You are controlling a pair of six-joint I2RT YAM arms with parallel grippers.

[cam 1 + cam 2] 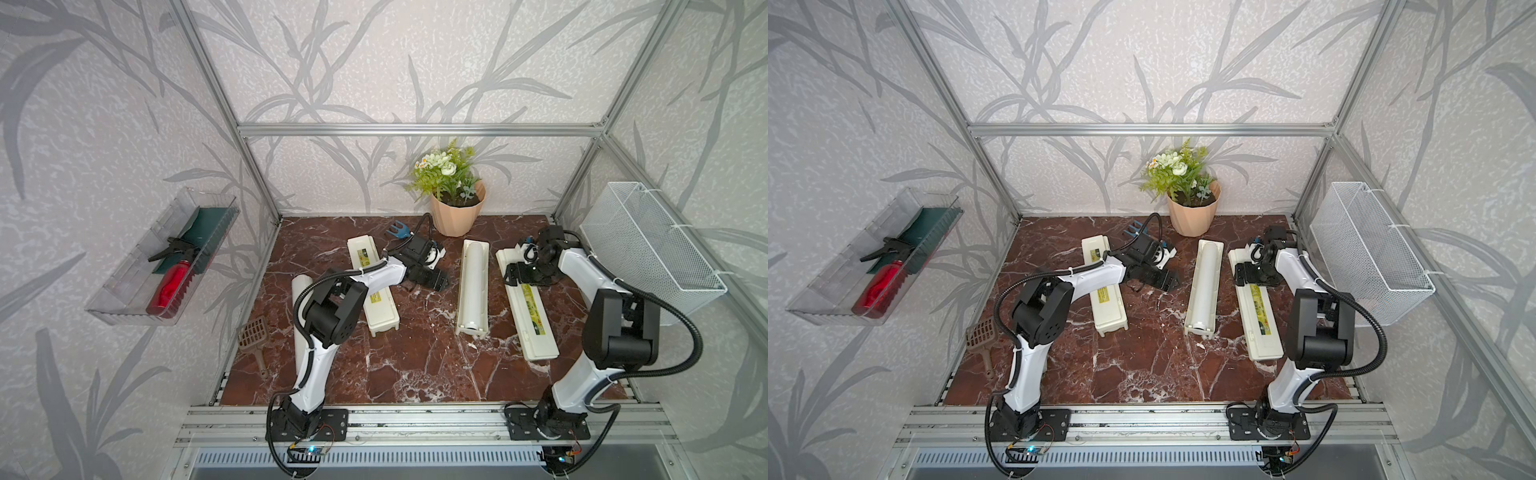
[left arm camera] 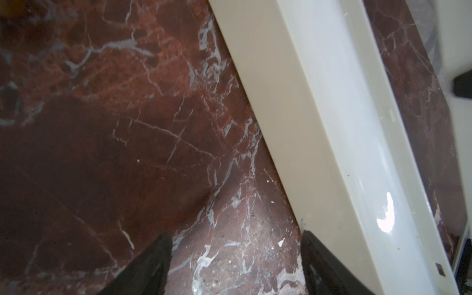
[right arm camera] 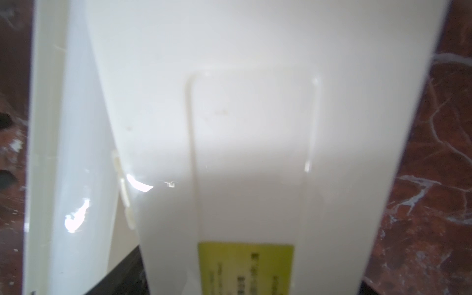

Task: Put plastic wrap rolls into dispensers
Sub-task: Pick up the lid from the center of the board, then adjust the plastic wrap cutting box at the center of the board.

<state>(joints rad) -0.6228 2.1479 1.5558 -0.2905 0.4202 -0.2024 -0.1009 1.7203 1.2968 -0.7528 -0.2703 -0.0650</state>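
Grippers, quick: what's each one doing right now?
Left gripper: open, holding nothing.
Right gripper: fingers either side of the labelled dispenser lid; gripping it.

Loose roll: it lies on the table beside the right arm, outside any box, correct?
No. The loose roll lies on the table beside the left arm, not the right, outside any box; a top view shows it.

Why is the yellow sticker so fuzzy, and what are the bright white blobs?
Right wrist view: the yellow label is out of focus, likely too close; the blobs are glare on the dispenser lid's edge and on the wrap roll in the open dispenser beside it. Left wrist view: glare on the wrap roll in the open dispenser tray, a dark shadow over the marble table.
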